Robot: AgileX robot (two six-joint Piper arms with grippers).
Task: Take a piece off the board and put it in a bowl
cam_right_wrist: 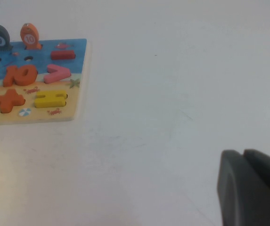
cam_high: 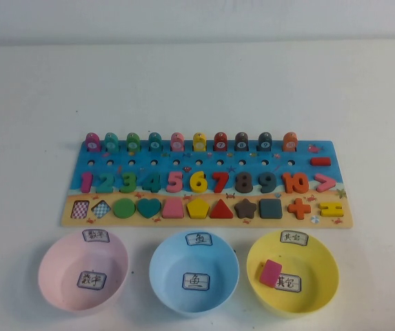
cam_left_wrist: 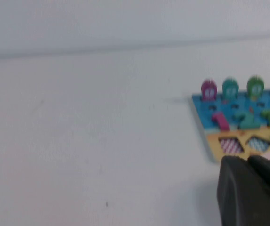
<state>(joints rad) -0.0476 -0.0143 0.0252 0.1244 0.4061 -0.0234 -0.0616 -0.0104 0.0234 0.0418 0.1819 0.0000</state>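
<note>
Nearest the robot we find three bowls in a row. The yellow bowl [cam_high: 292, 272] stands at the right, and the piece [cam_high: 271, 272], a flat magenta-pink block, lies tilted inside it against the inner label. On that evidence we judge the task complete. The blue bowl [cam_high: 194, 272] in the middle and the pink bowl [cam_high: 83, 269] at the left hold nothing we can see.

Just beyond the bowls lies the board [cam_high: 204, 181]. Its near row has two vacant patterned recesses at the left end; its numbers and pegs further back appear seated.

We judge the piece light, rigid and smooth-faced, not fragile. Should it need lifting again, its two long edges offer the surest hold, since the flat face gives nothing to pinch.

Neither arm appears in the high view. The left gripper [cam_left_wrist: 252, 162] sits low over the table off the board's left end, jaws clenched on nothing. The right gripper [cam_right_wrist: 248, 157] sits off the board's right end; only dark finger stubs show at the frame corner, pressed together and empty.
</note>
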